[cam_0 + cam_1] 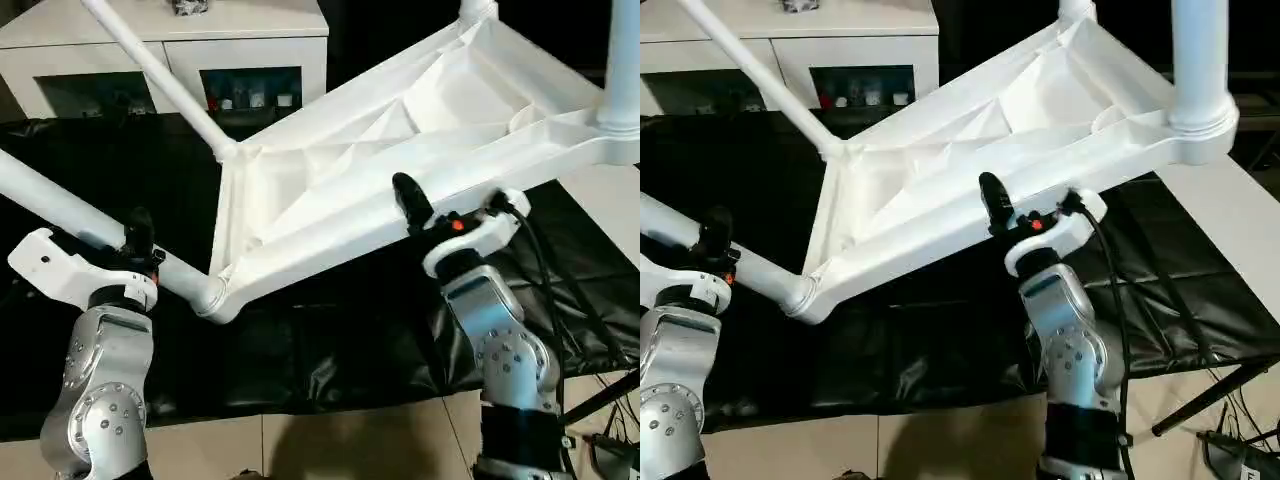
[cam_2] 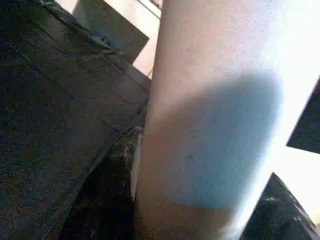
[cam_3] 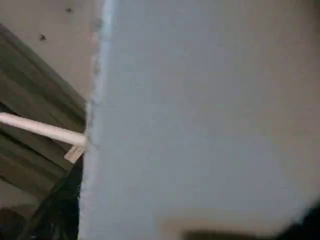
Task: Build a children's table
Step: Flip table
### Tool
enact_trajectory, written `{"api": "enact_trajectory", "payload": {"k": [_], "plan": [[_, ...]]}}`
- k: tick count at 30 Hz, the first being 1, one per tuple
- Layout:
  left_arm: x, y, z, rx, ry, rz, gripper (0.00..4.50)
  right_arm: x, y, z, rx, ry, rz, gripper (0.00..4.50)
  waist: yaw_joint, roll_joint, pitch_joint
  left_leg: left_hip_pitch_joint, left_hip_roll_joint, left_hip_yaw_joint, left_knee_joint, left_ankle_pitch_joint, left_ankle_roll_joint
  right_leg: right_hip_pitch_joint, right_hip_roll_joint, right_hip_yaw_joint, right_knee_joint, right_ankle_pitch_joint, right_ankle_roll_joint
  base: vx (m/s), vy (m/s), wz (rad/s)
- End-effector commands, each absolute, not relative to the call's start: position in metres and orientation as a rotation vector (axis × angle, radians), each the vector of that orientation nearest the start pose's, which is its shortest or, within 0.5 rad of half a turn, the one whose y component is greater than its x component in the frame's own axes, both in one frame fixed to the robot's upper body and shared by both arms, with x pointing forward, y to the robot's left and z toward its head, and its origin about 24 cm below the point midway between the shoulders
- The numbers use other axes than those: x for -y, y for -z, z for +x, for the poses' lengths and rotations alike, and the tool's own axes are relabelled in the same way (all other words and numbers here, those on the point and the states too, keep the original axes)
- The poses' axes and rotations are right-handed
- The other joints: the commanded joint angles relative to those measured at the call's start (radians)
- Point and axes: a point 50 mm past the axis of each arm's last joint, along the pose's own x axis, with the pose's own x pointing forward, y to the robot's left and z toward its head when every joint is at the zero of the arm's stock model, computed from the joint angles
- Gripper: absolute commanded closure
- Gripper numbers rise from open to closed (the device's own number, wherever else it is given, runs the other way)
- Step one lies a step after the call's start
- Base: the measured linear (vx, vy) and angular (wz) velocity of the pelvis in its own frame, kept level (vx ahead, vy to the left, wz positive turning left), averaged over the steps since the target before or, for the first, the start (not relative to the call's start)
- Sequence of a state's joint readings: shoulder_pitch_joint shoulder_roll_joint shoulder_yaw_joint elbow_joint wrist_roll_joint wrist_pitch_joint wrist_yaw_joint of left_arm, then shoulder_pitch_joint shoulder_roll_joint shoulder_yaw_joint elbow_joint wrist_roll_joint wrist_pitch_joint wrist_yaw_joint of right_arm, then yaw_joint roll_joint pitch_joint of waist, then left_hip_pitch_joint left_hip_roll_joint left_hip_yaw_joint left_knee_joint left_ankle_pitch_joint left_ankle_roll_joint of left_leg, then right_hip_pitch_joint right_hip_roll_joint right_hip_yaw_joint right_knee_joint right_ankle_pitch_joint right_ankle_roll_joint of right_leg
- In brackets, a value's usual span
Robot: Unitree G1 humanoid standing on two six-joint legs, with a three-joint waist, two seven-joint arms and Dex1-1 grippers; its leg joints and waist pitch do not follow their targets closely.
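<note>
The white tabletop hangs tilted over the black-draped work table, ribbed underside facing me. Legs stand in all its corner sockets. The near-left leg runs out to the left, and my left gripper is shut on it just short of the socket; this leg looms close in the left wrist view. My right gripper is shut on the tabletop's near long rim, one black finger lying over the rim. The far-left leg slants up and left. The near-right leg points upward.
A white glass-door cabinet stands behind. The black-draped work table lies under the tabletop, its front edge near my forearms. Pale floor and cables lie at the lower right.
</note>
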State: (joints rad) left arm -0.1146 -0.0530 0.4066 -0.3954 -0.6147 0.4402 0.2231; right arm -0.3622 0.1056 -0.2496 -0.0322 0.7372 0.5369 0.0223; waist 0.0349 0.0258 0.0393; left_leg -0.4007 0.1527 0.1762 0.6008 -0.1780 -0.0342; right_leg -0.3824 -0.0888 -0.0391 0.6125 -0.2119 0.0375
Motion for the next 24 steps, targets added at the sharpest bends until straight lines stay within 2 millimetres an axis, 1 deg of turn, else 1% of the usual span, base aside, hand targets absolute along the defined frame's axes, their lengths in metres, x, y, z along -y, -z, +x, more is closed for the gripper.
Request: {"api": "enact_trajectory", "payload": {"k": [1, 2, 3, 4, 7, 8, 11, 12, 14, 15, 16, 17, 18, 19, 20, 21, 22, 23, 24], "plan": [[-0.211, -0.097, 0.246, 0.057, -0.347, -0.731, 2.54, 0.127, -0.091, 0.309, -0.197, -0.205, 0.844, 1.20, 0.009, -0.015, -0.053, 0.019, 0.058, -0.025, -0.080, -0.206, -0.024, 0.024, -0.041, 0.034, -0.075, -0.163, -0.084, 0.000, 0.000, 0.00], [-0.211, -0.097, 0.246, 0.057, -0.347, -0.730, 2.54, 0.127, -0.090, 0.309, -0.199, -0.202, 0.844, 1.31, 0.010, -0.015, -0.053, 0.019, 0.058, -0.025, -0.080, -0.202, -0.025, 0.024, -0.041, 0.033, -0.075, -0.155, -0.084, 0.000, 0.000, 0.00], [-0.212, -0.097, 0.246, 0.065, -0.345, -0.721, 2.54, 0.129, -0.088, 0.310, -0.214, -0.179, 0.861, 1.31, 0.010, -0.015, -0.054, 0.018, 0.058, -0.025, -0.080, -0.194, -0.026, 0.025, -0.041, 0.033, -0.073, -0.141, -0.085, 0.000, 0.000, 0.00], [-0.212, -0.097, 0.246, 0.068, -0.344, -0.716, 2.54, 0.130, -0.087, 0.310, -0.217, -0.171, 0.872, 1.42, 0.011, -0.016, -0.054, 0.018, 0.057, -0.024, -0.079, -0.189, -0.021, 0.026, -0.042, 0.033, -0.073, -0.133, -0.086, 0.000, 0.000, 0.00], [-0.212, -0.097, 0.246, 0.071, -0.343, -0.708, 2.54, 0.132, -0.087, 0.311, -0.215, -0.154, 0.889, 1.75, 0.011, -0.015, -0.054, 0.016, 0.056, -0.023, -0.078, -0.191, -0.014, 0.026, -0.043, 0.033, -0.074, -0.150, -0.087, 0.000, 0.000, 0.00], [-0.212, -0.097, 0.246, 0.071, -0.343, -0.708, 2.54, 0.132, -0.087, 0.311, -0.214, -0.153, 0.889, 1.75, 0.011, -0.015, -0.054, 0.017, 0.057, -0.023, -0.078, -0.190, -0.014, 0.026, -0.043, 0.033, -0.074, -0.152, -0.086, 0.000, 0.000, 0.00], [-0.212, -0.097, 0.246, 0.071, -0.344, -0.700, 2.54, 0.135, -0.092, 0.313, -0.202, -0.148, 0.881, 2.09, 0.010, -0.014, -0.055, 0.017, 0.057, -0.024, -0.079, -0.194, -0.020, 0.025, -0.042, 0.032, -0.075, -0.162, -0.085, 0.000, 0.000, 0.00], [-0.211, -0.096, 0.246, 0.067, -0.347, -0.700, 2.54, 0.136, -0.095, 0.314, -0.192, -0.150, 0.859, 2.09, 0.010, -0.013, -0.055, 0.019, 0.057, -0.023, -0.078, -0.194, -0.023, 0.024, -0.042, 0.032, -0.074, -0.161, -0.085, 0.000, 0.000, 0.00], [-0.212, -0.095, 0.246, 0.065, -0.357, -0.695, 2.54, 0.137, -0.097, 0.315, -0.184, -0.148, 0.851, 2.24, 0.011, -0.013, -0.055, 0.018, 0.057, -0.023, -0.079, -0.200, -0.022, 0.024, -0.042, 0.033, -0.075, -0.164, -0.084, 0.000, 0.000, 0.00], [-0.216, -0.093, 0.245, 0.050, -0.399, -0.671, 2.54, 0.139, -0.101, 0.316, -0.168, -0.147, 0.810, 2.30, 0.011, -0.013, -0.055, 0.018, 0.057, -0.023, -0.079, -0.198, -0.024, 0.024, -0.042, 0.032, -0.075, -0.161, -0.083, 0.000, 0.000, 0.00], [-0.220, -0.090, 0.243, 0.035, -0.448, -0.657, 2.19, 0.141, -0.106, 0.318, -0.150, -0.149, 0.769, 2.32, 0.012, -0.014, -0.056, 0.018, 0.057, -0.023, -0.078, -0.188, -0.025, 0.025, -0.041, 0.032, -0.073, -0.145, -0.083, 0.000, 0.000, 0.00], [-0.221, -0.090, 0.243, 0.048, -0.441, -0.673, 1.98, 0.144, -0.111, 0.320, -0.133, -0.144, 0.715, 2.33, 0.012, -0.014, -0.056, 0.018, 0.057, -0.023, -0.078, -0.187, -0.025, 0.025, -0.041, 0.032, -0.073, -0.142, -0.084, 0.000, 0.000, 0.00], [-0.221, -0.090, 0.243, 0.049, -0.441, -0.673, 1.84, 0.144, -0.111, 0.320, -0.131, -0.143, 0.710, 2.33, 0.013, -0.014, -0.056, 0.019, 0.056, -0.022, -0.077, -0.186, -0.024, 0.025, -0.041, 0.032, -0.073, -0.142, -0.084, 0.000, 0.000, 0.00], [-0.223, -0.092, 0.242, 0.073, -0.429, -0.680, 1.84, 0.147, -0.117, 0.323, -0.110, -0.139, 0.649, 2.33, 0.014, -0.014, -0.057, 0.019, 0.055, -0.021, -0.076, -0.186, -0.025, 0.024, -0.042, 0.032, -0.073, -0.145, -0.087, 0.000, 0.000, 0.00], [-0.223, -0.092, 0.242, 0.073, -0.429, -0.680, 1.84, 0.147, -0.117, 0.323, -0.110, -0.139, 0.649, 2.33, 0.014, -0.014, -0.057, 0.018, 0.054, -0.021, -0.075, -0.185, -0.024, 0.025, -0.041, 0.032, -0.073, -0.144, -0.089, 0.000, 0.000, 0.00], [-0.224, -0.094, 0.243, 0.077, -0.410, -0.679, 1.77, 0.152, -0.128, 0.328, -0.078, -0.127, 0.555, 2.33, 0.016, -0.017, -0.059, 0.019, 0.057, -0.021, -0.074, -0.174, -0.022, 0.025, -0.041, 0.032, -0.070, -0.132, -0.091, 0.000, 0.000, 0.00], [-0.225, -0.095, 0.243, 0.081, -0.409, -0.676, 1.47, 0.155, -0.136, 0.332, -0.057, -0.117, 0.508, 2.33, 0.017, -0.016, -0.059, 0.019, 0.056, -0.021, -0.073, -0.160, -0.020, 0.025, -0.040, 0.031, -0.068, -0.112, -0.095, 0.000, 0.000, 0.00], [-0.226, -0.096, 0.244, 0.082, -0.408, -0.674, 1.47, 0.159, -0.143, 0.335, -0.037, -0.101, 0.466, 2.33, 0.017, -0.020, -0.059, 0.019, 0.056, -0.020, -0.073, -0.160, -0.018, 0.025, -0.039, 0.030, -0.068, -0.111, -0.095, 0.000, 0.000, 0.00], [-0.228, -0.096, 0.244, 0.082, -0.410, -0.664, 1.39, 0.162, -0.149, 0.338, -0.021, -0.088, 0.438, 2.33, 0.019, -0.018, -0.059, 0.020, 0.055, -0.018, -0.071, -0.159, -0.016, 0.025, -0.040, 0.031, -0.069, -0.122, -0.094, 0.000, 0.000, 0.00]]}}
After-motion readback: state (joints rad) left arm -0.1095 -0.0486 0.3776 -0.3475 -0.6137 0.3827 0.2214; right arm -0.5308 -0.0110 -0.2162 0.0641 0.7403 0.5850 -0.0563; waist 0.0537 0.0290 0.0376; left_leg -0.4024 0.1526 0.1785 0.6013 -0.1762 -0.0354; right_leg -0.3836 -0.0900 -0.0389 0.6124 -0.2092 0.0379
